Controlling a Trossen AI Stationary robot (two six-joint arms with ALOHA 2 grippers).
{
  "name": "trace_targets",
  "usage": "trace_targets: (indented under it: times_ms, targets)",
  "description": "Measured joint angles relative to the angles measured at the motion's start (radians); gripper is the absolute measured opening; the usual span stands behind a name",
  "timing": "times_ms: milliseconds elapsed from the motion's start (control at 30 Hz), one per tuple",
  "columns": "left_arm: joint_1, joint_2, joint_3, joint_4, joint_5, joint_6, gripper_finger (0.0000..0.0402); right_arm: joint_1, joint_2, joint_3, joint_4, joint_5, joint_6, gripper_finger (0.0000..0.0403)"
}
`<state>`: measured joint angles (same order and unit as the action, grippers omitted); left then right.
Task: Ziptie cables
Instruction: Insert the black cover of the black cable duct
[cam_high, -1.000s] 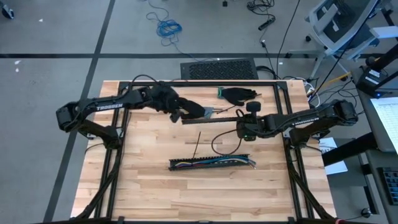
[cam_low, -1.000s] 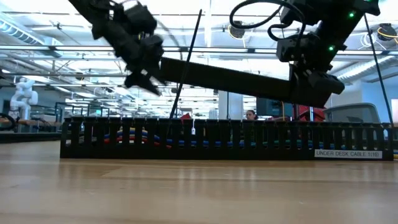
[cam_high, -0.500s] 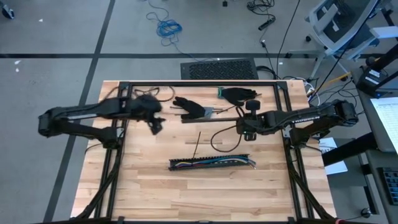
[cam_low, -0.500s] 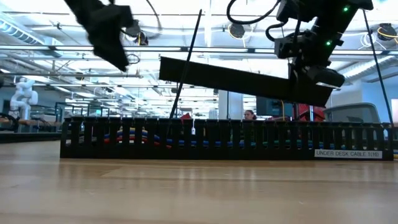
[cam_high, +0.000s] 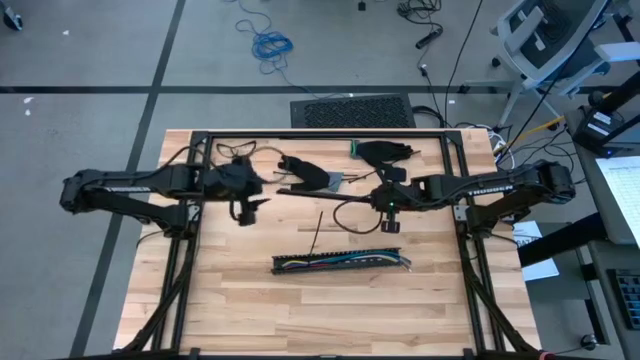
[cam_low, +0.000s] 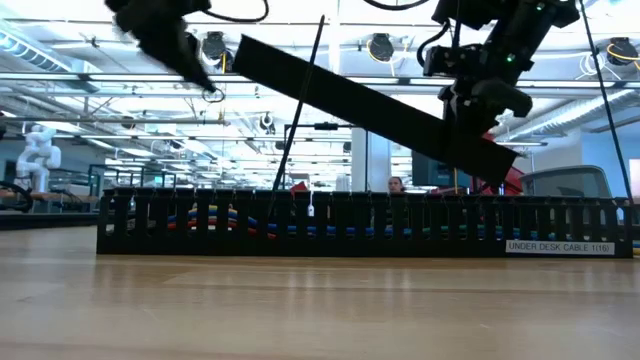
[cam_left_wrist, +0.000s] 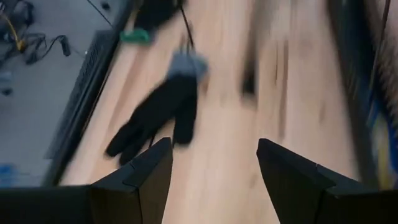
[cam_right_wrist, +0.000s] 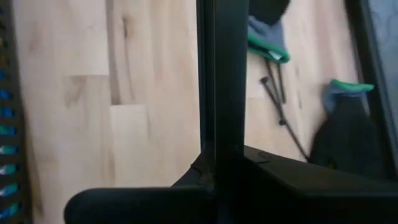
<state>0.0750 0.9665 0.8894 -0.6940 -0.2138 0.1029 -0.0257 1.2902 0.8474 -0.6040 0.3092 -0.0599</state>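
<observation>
Two grippers are in play, and we start with the right gripper (cam_high: 389, 203), which is pressed together on a long flat black strip (cam_low: 370, 105), most likely the duct's cover; the strip runs out from the jaws and hangs tilted in the air, its free end higher than the gripped end. Below and in front of this gripper lies the black slotted duct (cam_high: 340, 262) on the wooden table (cam_high: 250, 310), and inside it, along its length, rest the cables (cam_low: 215, 218), visible as coloured strands through the slots. Beyond the gripper, away from the duct, we see two black gloves (cam_high: 305, 172) and a few thin black sticks (cam_right_wrist: 280, 112). The left gripper (cam_high: 243, 210) hovers well apart to the side, jaws spread and empty, pointing toward one glove (cam_left_wrist: 158, 118). We judge the task to be at an early stage: the cables are seated in the duct, and a thin black tie stands up from the bundle. What remains, in our estimate, is to put the strip aside and cinch the wires.
</observation>
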Motion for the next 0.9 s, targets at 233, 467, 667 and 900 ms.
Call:
trace_targets:
  times_ms: [233,467,667,900]
  targets:
    - [-0.023,0.000,0.001,0.199,0.047,-0.150,0.0231,0.015,0.010,0.000,0.001,-0.023,0.023,0.0000]
    - [-0.108,0.010,0.001,0.184,0.137,-0.215,0.0231,0.021,0.010,0.000,-0.002,-0.029,0.023,0.0000]
    - [-0.125,0.014,0.001,0.197,0.053,-0.167,0.0231,0.030,0.010,0.017,0.012,-0.027,0.020,0.0000]
    - [-0.121,0.030,0.001,0.253,0.037,-0.147,0.0231,0.037,0.010,0.027,0.002,-0.032,0.023,0.0000]
